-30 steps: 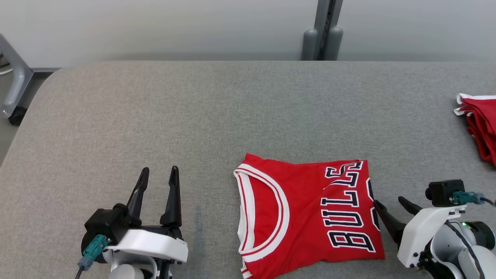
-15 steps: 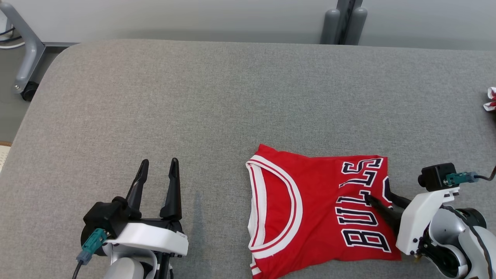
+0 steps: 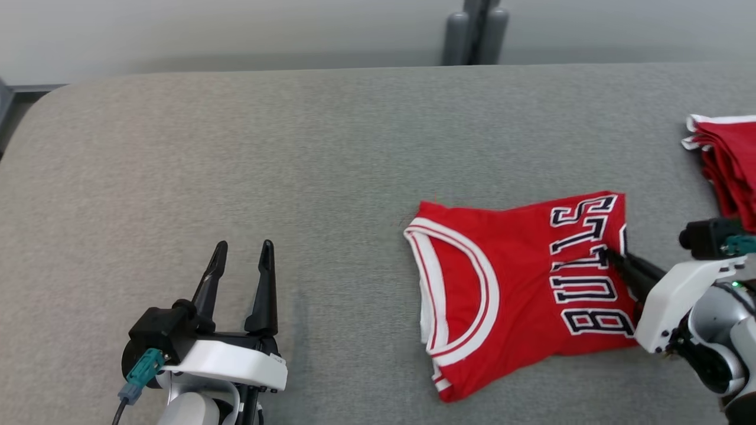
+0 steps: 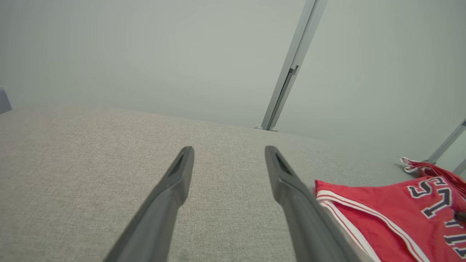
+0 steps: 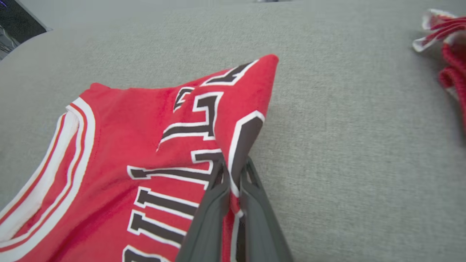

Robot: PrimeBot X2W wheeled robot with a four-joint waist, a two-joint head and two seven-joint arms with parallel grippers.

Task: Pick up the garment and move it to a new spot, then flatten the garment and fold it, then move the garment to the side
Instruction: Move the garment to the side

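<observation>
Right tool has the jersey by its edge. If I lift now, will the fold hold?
Probably floppy: the jersey tents into a soft peak where the right tool pinches its edge. The folded layers will likely sag apart, since only one side is held. It looks thin and light, so dragging across the table may bunch it.

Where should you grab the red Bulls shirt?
Pinch the red jersey at its right edge, by the letters, coming in low from the robot's right. That folded edge stands up as a ridge, and the right gripper is shut on it there.
</observation>
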